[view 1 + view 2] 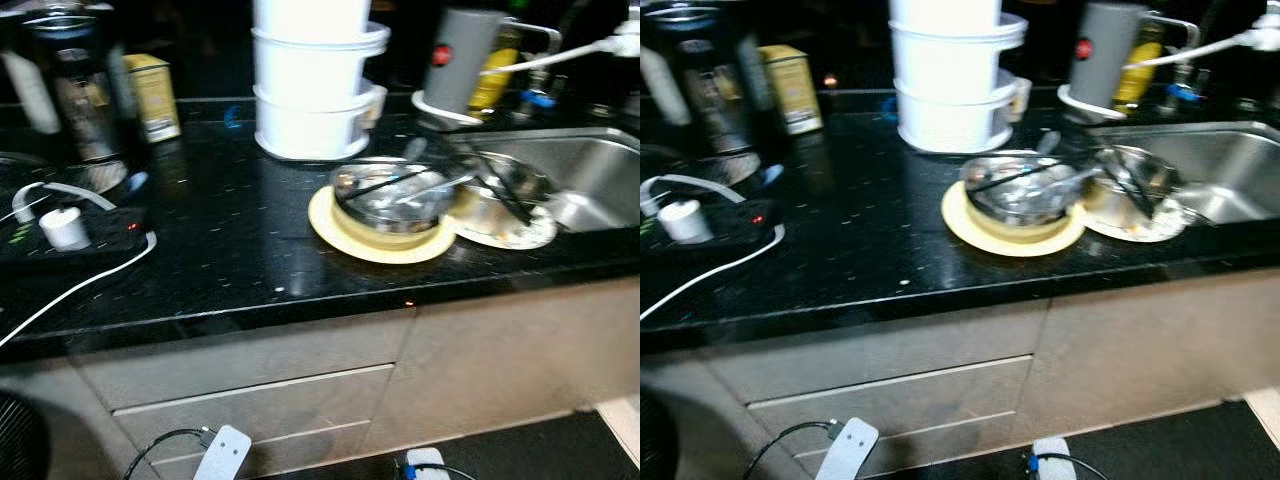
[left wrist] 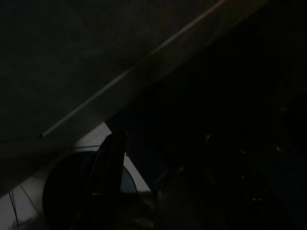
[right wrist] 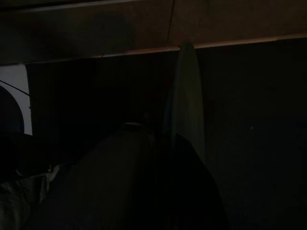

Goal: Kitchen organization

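Steel bowl (image 1: pixel 392 196) with utensils on yellow plate (image 1: pixel 352 240), surface (image 1: pixel 230 250) centre, beside sink (image 1: pixel 590 175). Both arms hang idle; gripper state undeterminable. Advise: approach squarely, lift bowl level.

Head views dim, softly blurred — wrist views nearly black, shaded.

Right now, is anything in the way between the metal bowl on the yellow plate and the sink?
Yes. A second dirty dish with utensils across it sits right beside the bowl, at the sink edge. It would have to be lifted over or moved first. Both grippers hang low by the cabinet, so the counter edge also lies between them and the bowl.
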Tool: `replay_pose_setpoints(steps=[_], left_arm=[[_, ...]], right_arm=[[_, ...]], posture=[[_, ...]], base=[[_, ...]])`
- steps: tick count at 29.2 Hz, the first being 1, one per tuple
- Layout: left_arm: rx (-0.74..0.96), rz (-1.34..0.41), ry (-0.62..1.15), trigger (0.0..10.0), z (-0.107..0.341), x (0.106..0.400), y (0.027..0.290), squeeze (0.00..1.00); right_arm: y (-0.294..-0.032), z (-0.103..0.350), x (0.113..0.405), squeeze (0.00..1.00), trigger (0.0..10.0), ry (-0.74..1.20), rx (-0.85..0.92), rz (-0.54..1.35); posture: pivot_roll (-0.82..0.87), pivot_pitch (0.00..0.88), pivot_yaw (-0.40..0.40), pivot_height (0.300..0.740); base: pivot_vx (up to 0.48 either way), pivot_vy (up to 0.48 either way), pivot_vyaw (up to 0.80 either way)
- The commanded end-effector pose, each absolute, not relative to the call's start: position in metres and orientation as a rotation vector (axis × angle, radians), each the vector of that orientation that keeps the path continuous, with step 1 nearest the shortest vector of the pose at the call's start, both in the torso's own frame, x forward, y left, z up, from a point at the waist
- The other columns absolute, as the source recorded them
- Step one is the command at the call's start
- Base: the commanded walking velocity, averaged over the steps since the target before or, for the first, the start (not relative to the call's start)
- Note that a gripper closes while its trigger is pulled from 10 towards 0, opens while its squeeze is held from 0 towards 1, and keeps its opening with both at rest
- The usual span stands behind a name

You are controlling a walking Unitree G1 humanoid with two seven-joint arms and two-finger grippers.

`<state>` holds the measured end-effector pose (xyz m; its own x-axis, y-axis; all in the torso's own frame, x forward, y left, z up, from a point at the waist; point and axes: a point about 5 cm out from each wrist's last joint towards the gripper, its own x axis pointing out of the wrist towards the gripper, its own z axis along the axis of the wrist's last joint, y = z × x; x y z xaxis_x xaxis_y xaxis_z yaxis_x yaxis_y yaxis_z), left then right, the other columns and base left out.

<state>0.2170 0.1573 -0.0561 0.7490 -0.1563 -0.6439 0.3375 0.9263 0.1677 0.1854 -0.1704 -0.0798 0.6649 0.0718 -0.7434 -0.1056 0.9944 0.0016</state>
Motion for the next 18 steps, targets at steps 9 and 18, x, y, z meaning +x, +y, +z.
replay_pose_setpoints(steps=[9, 18], left_arm=[[0.156, -0.133, 0.703, 10.0, -0.06, 0.212, 0.169, 0.0], [0.14, -0.105, 0.706, 10.0, -0.059, 0.214, 0.172, 0.0]], right_arm=[[-0.169, -0.075, 0.195, 0.0, 10.0, 0.811, -0.044, 0.103], [-0.171, -0.071, 0.2, 0.0, 10.0, 0.785, -0.059, 0.108]], posture=[[-0.04, 0.14, -0.033, 0.74], [-0.04, 0.136, -0.031, 0.74]], base=[[0.0, 0.0, 0.0], [0.0, -0.323, 0.0]])
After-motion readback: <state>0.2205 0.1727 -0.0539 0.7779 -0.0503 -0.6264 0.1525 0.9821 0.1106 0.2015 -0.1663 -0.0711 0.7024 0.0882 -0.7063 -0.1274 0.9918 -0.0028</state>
